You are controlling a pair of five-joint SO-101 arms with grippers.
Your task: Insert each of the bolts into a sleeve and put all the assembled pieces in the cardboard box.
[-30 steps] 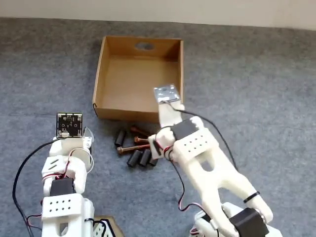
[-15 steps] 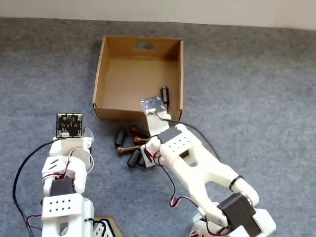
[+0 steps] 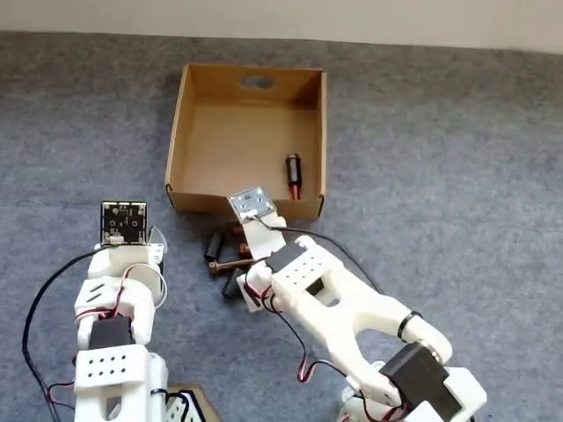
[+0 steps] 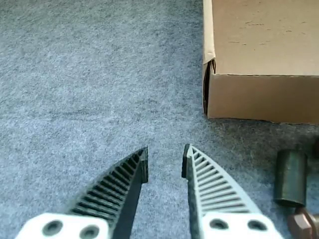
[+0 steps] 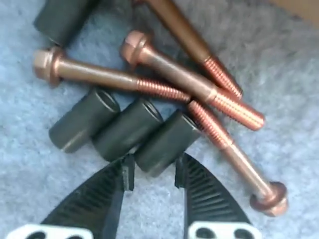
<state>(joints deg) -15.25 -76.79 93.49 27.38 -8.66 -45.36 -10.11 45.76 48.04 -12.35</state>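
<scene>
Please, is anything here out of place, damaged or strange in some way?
Nothing looks damaged or spilled. The loose bolts and sleeves lie in a crossed heap before the cardboard box, and one assembled piece lies inside it.

- The cardboard box (image 3: 237,141) stands at the far middle of the table (image 3: 457,158).
- One assembled piece (image 3: 293,176) lies in the box, near its right wall and toward the front.
- The loose bolts (image 5: 169,68) and sleeves (image 5: 127,127) lie on the table just before the front wall of the box.
- Three sleeves lie side by side, touching. A fourth sleeve (image 5: 62,20) lies apart from them, and the bolts cross each other beside them.
- The right gripper (image 5: 153,167) is over this pile, at the end of an outer sleeve of the three.
- The left gripper (image 4: 164,162) is left of the pile, near the front left corner of the box.
</scene>
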